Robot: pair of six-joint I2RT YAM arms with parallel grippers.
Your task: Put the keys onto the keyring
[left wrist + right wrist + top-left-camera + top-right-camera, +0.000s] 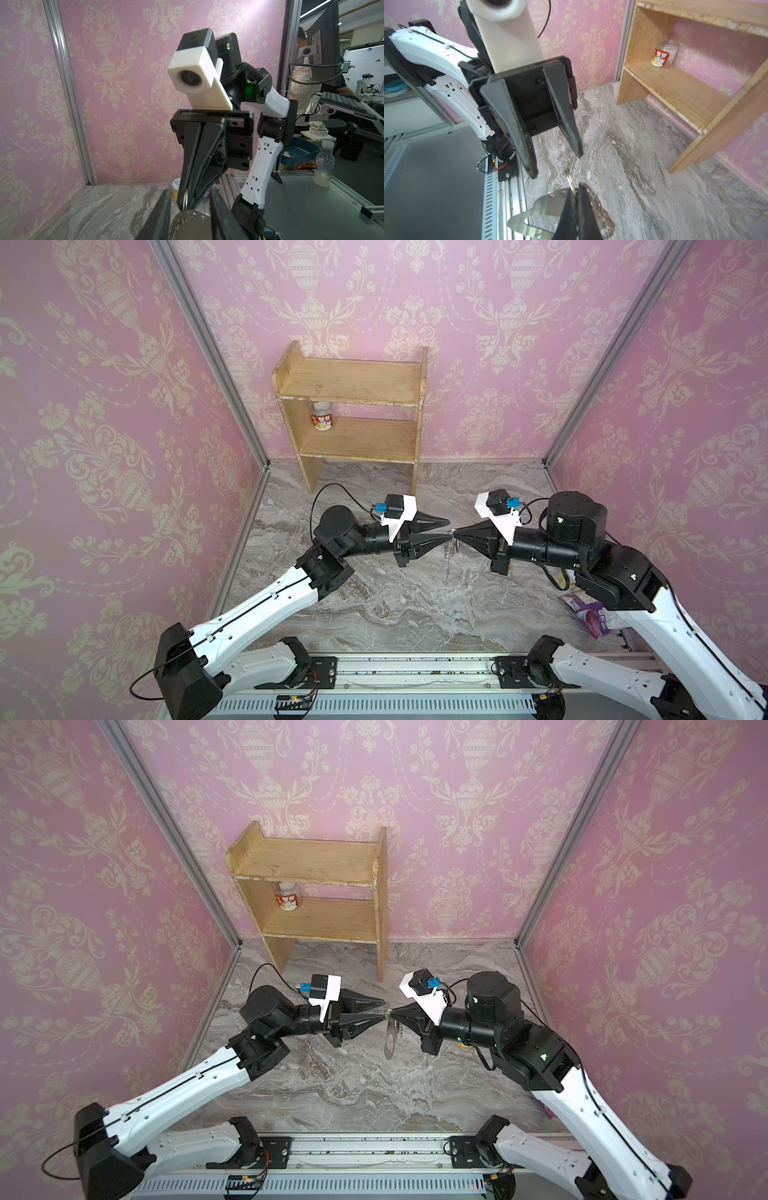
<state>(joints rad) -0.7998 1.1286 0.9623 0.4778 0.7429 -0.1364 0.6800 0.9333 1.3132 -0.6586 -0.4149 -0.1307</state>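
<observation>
While our right gripper [456, 536] pinches shut on the keyring [390, 1040], plate dangling mid-frame over the marble table [415, 614], we see our left gripper [449, 529] facing it tip to tip, fingers narrowly parted, wooden shelf [353, 383] upper centre.

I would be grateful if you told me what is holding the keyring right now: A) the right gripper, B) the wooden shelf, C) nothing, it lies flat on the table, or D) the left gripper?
A: the right gripper has its jaws shut on a split ring of the keyring, whose plate hangs from it, while the left gripper faces it with jaws apart.
</observation>
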